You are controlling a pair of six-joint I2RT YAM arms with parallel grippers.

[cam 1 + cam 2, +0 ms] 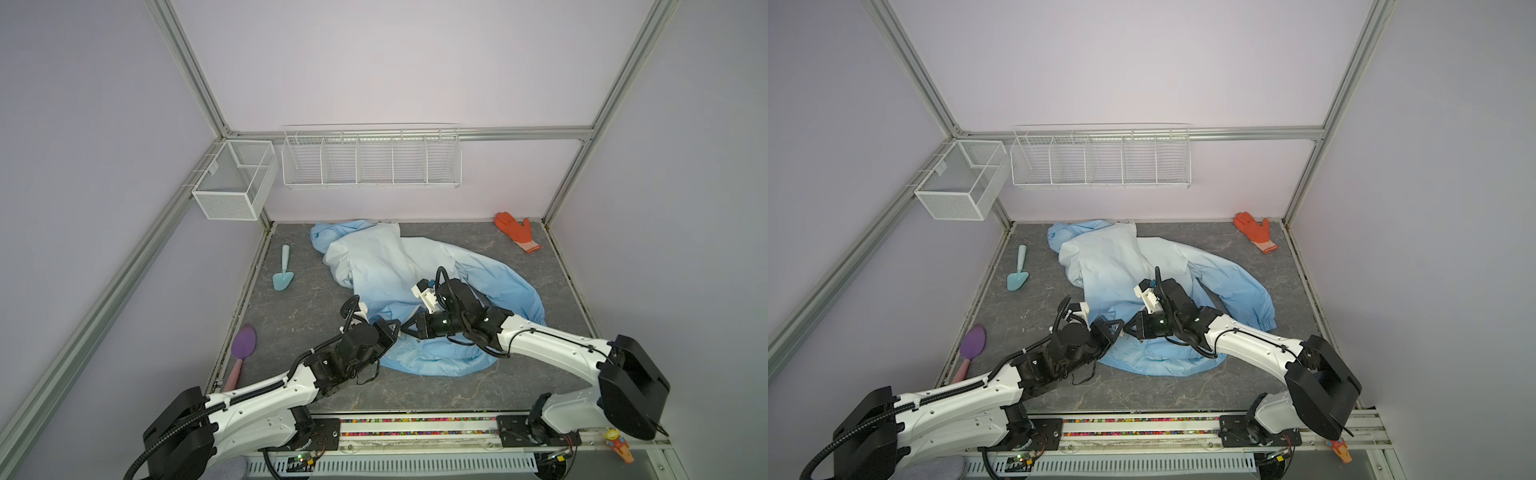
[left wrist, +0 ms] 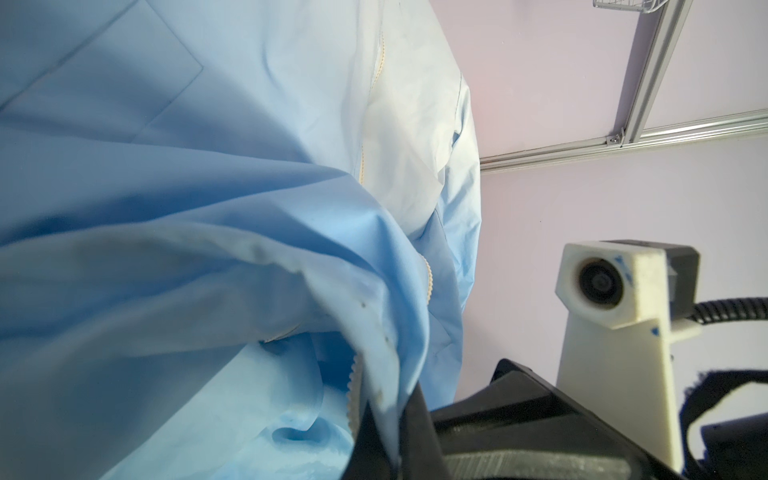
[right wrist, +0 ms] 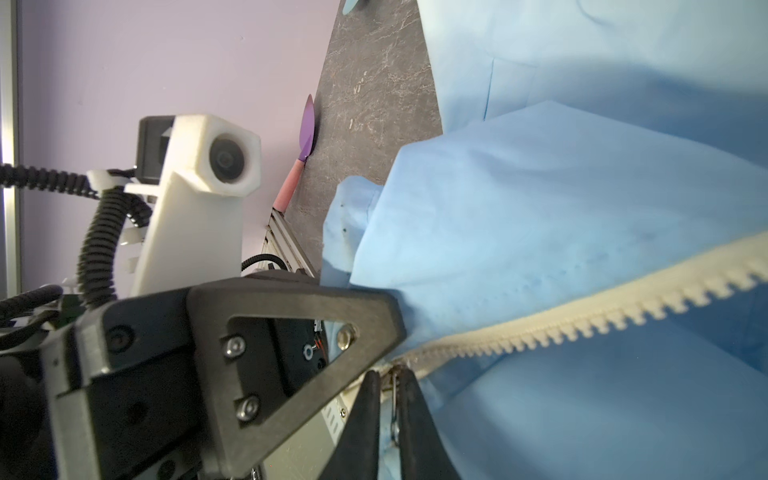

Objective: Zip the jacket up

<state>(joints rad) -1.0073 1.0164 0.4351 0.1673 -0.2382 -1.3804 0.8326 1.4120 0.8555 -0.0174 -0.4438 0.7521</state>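
Orange glove [image 1: 516, 231], teal trowel [image 1: 284, 272] and purple spoon [image 1: 242, 345] lie well apart.

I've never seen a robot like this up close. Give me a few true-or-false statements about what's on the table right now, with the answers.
1. The jacket is fully zipped. False: the right wrist view shows a bare, unjoined row of zipper teeth.
2. The left fingers pinch the jacket's fabric. True.
3. The orange glove lies on the jacket. False: it lies apart, at the far right corner of the table.
4. A teal trowel lies on the table left of the jacket. True.
5. The purple spoon sits in the wire rack on the wall. False: it lies on the table by the near left edge.
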